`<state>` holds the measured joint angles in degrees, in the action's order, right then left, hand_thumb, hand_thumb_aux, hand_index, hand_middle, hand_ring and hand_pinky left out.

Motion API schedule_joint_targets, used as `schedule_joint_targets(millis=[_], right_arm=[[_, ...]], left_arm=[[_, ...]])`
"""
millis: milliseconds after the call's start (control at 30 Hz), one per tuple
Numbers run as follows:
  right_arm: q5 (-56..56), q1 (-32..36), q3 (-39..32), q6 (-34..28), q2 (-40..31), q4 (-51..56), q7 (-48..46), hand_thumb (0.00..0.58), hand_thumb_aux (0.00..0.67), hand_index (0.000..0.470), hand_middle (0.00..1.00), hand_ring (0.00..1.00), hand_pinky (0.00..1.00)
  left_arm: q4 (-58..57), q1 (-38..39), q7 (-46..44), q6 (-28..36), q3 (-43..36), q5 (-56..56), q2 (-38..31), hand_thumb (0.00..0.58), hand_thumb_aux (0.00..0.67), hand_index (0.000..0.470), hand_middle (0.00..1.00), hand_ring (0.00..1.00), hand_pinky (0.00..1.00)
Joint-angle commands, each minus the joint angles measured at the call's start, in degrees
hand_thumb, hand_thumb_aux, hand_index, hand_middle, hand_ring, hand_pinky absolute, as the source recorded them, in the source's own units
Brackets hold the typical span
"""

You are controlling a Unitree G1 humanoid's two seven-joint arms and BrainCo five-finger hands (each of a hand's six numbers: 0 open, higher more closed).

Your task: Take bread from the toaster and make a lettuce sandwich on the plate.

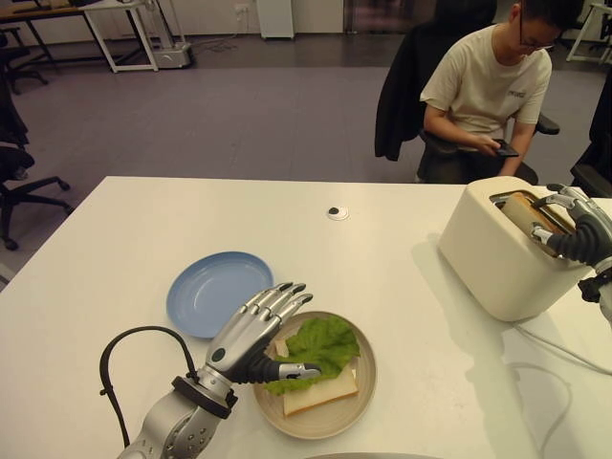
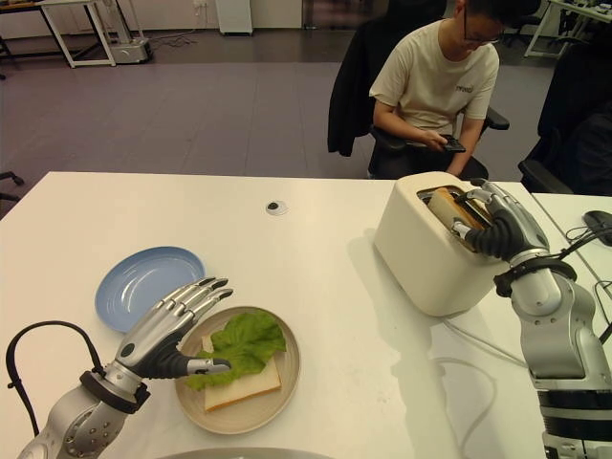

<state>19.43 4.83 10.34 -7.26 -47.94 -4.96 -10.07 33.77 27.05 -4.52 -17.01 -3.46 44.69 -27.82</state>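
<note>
Fingers of the right hand [image 2: 497, 229] pinch toast [image 2: 442, 204] in the toaster [image 2: 421, 258]: likely light, stiff, crumbly, best held by its top edge; left hand [image 2: 163, 335] spread, empty, at the lettuce [image 2: 247, 342]

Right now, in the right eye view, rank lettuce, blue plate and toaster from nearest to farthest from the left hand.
1. Lettuce, below the left hand, on its right.
2. Blue plate, just ahead-left of the fingers.
3. Toaster, far right, where the right hand grips bread.
</note>
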Motion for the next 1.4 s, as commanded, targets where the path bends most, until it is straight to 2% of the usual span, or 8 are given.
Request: schedule_joint_targets(millis=[33, 433, 500, 533, 567, 1100, 1300, 1400], right_arm=[[2.57, -0.83, -0.74, -0.08, -0.71, 2.41, -0.63, 0.548, 0.512, 0.359, 0.00, 0.00, 0.00], [3.07, -0.45, 0.05, -0.41, -0.03, -0.10, -1.78, 0.458, 0.363, 0.254, 0.00, 0.00, 0.00], [3.03, -0.43, 0.04, -0.67, 0.16, -0.88, -2.09, 0.485, 0.399, 0.280, 0.00, 0.00, 0.00], [2.98, -0.42, 0.03, -0.70, 0.30, -1.15, -2.24, 0.572, 0.591, 0.415, 0.00, 0.00, 0.00], [2.94, -0.38, 0.04, -0.74, 0.43, -1.41, -2.35, 0.580, 0.670, 0.470, 0.00, 0.00, 0.00], [-1.61, 7.56, 4.53, -0.65, 0.35, -2.89, -3.22, 0.580, 0.670, 0.470, 0.00, 0.00, 0.00], [-14.77, 15.13, 10.66, -8.14, 1.97, -7.67, -8.31, 0.580, 0.670, 0.470, 0.00, 0.00, 0.00], [-25.88, 15.31, 11.64, -18.41, 4.69, -14.97, -13.24, 0.580, 0.670, 0.470, 0.00, 0.00, 0.00]], left_arm=[[-0.56, 0.37, -0.14, -0.17, 0.33, 0.88, 0.16, 0.000, 0.000, 0.000, 0.00, 0.00, 0.00], [-0.38, 0.54, 0.21, -0.44, 0.32, 1.60, 0.71, 0.000, 0.000, 0.000, 0.00, 0.00, 0.00], [-0.19, 0.77, 0.22, -0.54, 0.43, 1.61, 0.76, 0.000, 0.000, 0.000, 0.00, 0.00, 0.00], [-0.10, 0.86, 0.22, -0.59, 0.39, 1.71, 0.82, 0.000, 0.000, 0.000, 0.00, 0.00, 0.00], [-0.01, 0.93, 0.23, -0.62, 0.35, 1.81, 0.89, 0.000, 0.000, 0.000, 0.00, 0.00, 0.00], [-0.05, 1.06, 1.03, -0.91, -0.40, 3.93, 2.08, 0.000, 0.000, 0.000, 0.00, 0.00, 0.00], [0.19, 0.10, 3.57, -2.04, 0.02, 3.44, 3.23, 0.000, 0.000, 0.000, 0.00, 0.00, 0.00], [1.12, -0.35, 5.60, -2.71, 0.84, 3.69, 3.90, 0.000, 0.000, 0.000, 0.00, 0.00, 0.00]])
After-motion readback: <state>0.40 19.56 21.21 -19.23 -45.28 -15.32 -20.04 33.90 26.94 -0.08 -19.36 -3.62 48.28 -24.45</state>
